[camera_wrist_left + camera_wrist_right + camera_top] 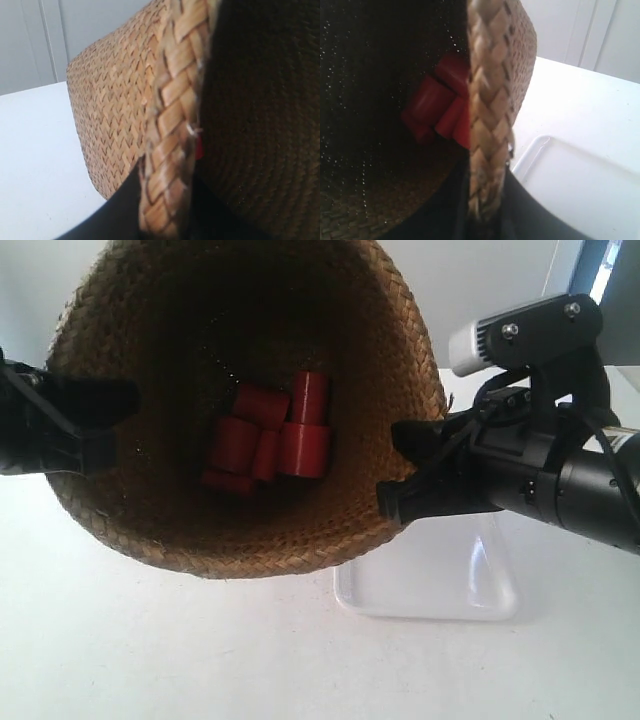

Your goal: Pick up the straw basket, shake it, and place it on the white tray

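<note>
The brown straw basket [150, 510] is held up in the air and fills much of the exterior view, its mouth facing the camera. Several red cylinders [268, 435] lie inside it. My left gripper [165, 210] is shut on the braided rim [172, 125], one finger outside the wall and one inside. At the opposite side my right gripper [487, 210] is shut on the rim [487, 100] the same way. In the exterior view the two grippers [100, 415] [400, 475] pinch the rim's two sides. The white tray [440, 575] lies on the table below the basket, partly hidden by it.
A white tabletop [150, 650] spreads under everything. The right arm's black body and its grey camera block [520, 335] reach in from the exterior view's right. The tray [580, 190] shows close beside the right gripper in the right wrist view.
</note>
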Controlling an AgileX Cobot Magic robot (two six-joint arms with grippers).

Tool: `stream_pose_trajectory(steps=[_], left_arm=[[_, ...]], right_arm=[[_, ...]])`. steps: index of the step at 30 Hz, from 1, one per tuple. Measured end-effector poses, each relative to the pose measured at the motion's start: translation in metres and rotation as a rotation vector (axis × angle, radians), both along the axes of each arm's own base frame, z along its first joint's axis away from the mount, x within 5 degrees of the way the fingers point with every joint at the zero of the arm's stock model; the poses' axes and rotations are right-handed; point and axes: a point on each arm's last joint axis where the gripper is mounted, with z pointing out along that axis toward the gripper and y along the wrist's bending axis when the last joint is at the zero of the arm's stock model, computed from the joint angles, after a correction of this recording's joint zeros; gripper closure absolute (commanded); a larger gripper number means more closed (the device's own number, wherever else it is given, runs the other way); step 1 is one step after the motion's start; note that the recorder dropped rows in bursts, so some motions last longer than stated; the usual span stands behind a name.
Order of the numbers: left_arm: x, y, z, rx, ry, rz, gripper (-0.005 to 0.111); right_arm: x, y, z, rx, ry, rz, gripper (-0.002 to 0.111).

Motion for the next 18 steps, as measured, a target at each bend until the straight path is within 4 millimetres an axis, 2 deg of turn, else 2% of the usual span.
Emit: stream_pose_trajectory(steps=[8, 18], left_arm=[[0.012, -0.006, -0.013, -0.021, 0.078, 0.027, 0.107], [0.014, -0.006, -0.015, -0.023, 0.086, 0.038, 0.107]], right_arm=[[-0.003, -0.001, 0.002, 0.002, 0.000, 0.009, 0.108], [-0.005, -0.002, 0.003, 0.018, 0.010, 0.011, 0.108]])
